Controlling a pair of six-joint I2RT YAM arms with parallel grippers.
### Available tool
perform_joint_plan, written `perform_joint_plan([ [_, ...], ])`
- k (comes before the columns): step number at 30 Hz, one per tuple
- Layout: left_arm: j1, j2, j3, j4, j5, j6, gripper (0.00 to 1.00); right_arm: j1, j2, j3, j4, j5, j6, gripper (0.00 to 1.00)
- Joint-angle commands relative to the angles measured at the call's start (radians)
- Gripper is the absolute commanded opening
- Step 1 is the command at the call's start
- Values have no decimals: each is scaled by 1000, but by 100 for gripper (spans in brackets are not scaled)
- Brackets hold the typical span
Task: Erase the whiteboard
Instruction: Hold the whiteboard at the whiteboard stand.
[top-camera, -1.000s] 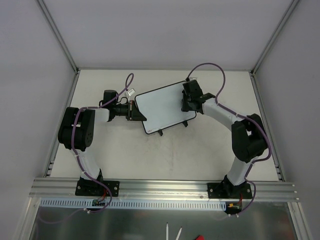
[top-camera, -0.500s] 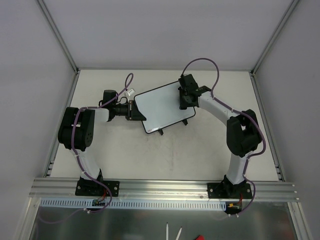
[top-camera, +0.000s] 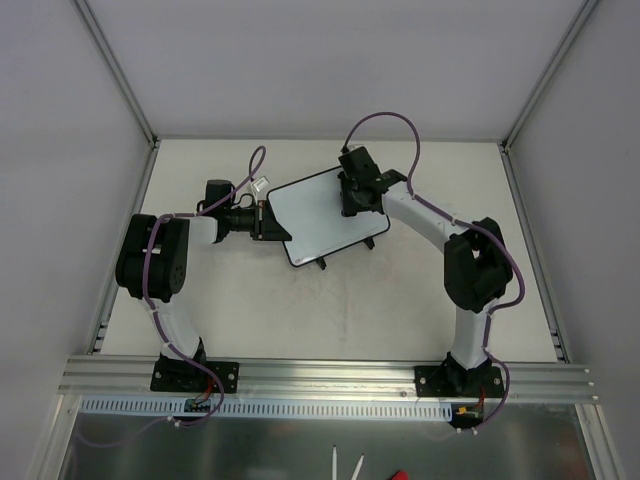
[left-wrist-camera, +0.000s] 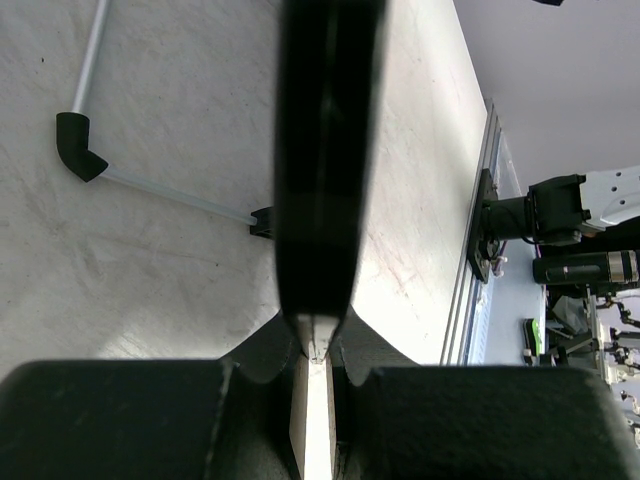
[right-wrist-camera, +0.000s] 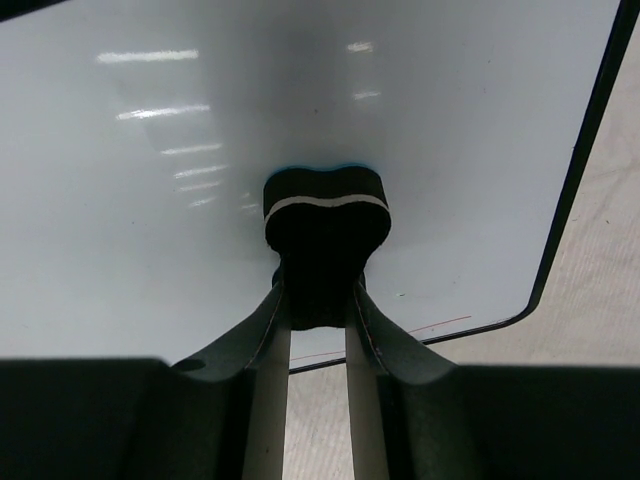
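Board pinned at one side, eraser pressed to its face

The left claw (left-wrist-camera: 318, 350) was clenched on the 9 o'clock rim of the whiteboard (top-camera: 312, 222), apparently to stop it sliding under the rubbing; the right claw (right-wrist-camera: 318, 300) grasped the black eraser (right-wrist-camera: 325, 215), its pad flat on the white face toward the board's 1 o'clock corner, probably mid-wipe; the face looked nearly clean, with one thin red line near the rim beside the eraser, possibly only a reflection; the board sat skewed on the worktop (top-camera: 350, 310), just past centre toward 12 o'clock, its feet at the 6 o'clock edge; bare room lay at 6 and 3 o'clock, less at 12 before the far wall; the pinned 9 o'clock edge seemed closed to strokes.
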Motion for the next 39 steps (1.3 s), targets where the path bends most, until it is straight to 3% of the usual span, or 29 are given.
perform_joint_plan([
  [1, 9, -13, 12, -31, -32, 8, 0, -6, 43, 45, 63, -77, 25, 0],
  [9, 9, -12, 12, -30, -33, 8, 0, -90, 20, 13, 24, -11, 16, 0],
  [19, 9, -13, 12, -31, -32, 9, 0, -209, -17, -9, 23, -51, -34, 0],
  [33, 9, -13, 11, -31, -35, 8, 0, -241, -57, 68, 8, -76, -80, 0],
  [39, 9, -12, 14, -31, -36, 8, 0, -233, -153, -94, 50, -45, -97, 0],
])
